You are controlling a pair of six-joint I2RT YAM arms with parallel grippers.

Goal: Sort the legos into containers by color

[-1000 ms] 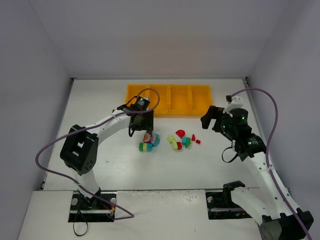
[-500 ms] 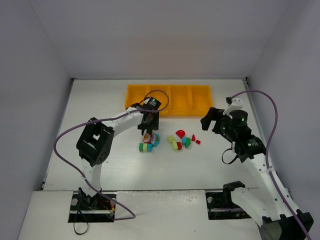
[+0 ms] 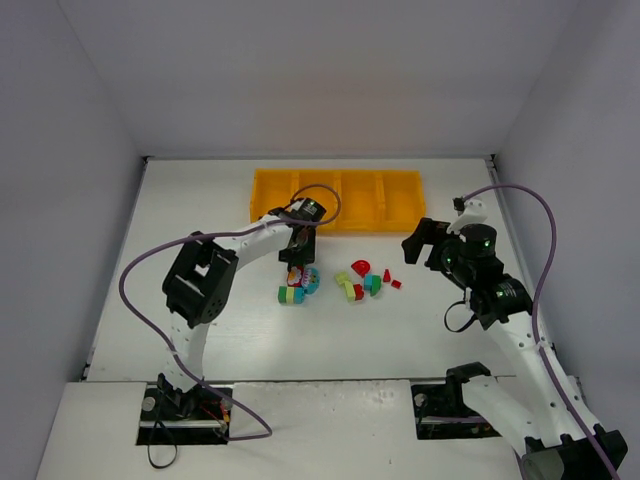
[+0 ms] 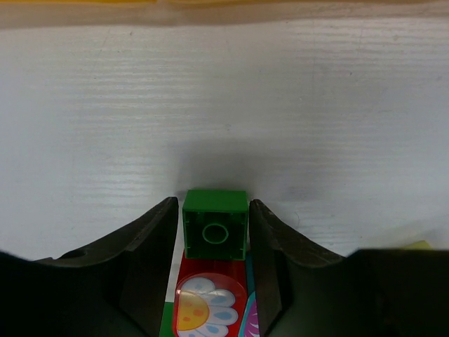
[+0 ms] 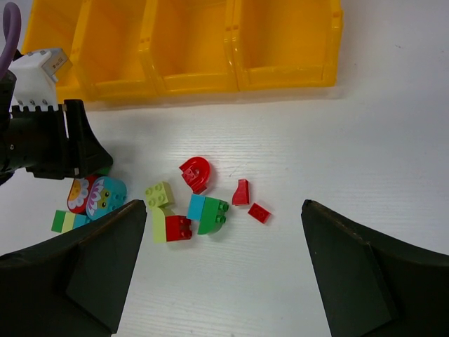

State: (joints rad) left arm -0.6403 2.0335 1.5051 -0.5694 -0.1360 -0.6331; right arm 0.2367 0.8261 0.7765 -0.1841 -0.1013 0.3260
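My left gripper (image 4: pixel 214 235) is closed on a dark green brick (image 4: pixel 215 223), one finger against each side, right over a red flower-printed piece (image 4: pixel 209 298). In the top view it (image 3: pixel 297 258) sits at the left cluster of legos (image 3: pixel 297 284). My right gripper (image 5: pixel 223 253) is open wide and empty, above and right of the middle cluster: a red arch (image 5: pixel 193 173), a lime brick (image 5: pixel 159 194), a teal and green piece (image 5: pixel 208 213), a red brick (image 5: pixel 178 227) and two small red pieces (image 5: pixel 250 202). The orange-yellow tray (image 3: pixel 262 212) lies behind them.
The tray's compartments (image 5: pixel 280 77) look empty in the right wrist view. A teal rounded printed piece (image 5: pixel 106 197) and a green and lime strip (image 5: pixel 64 221) lie by the left gripper. White walls close in the table on three sides.
The left gripper has moved right and a little nearer, from beside the tray's front to the left lego cluster. The right arm has barely moved.
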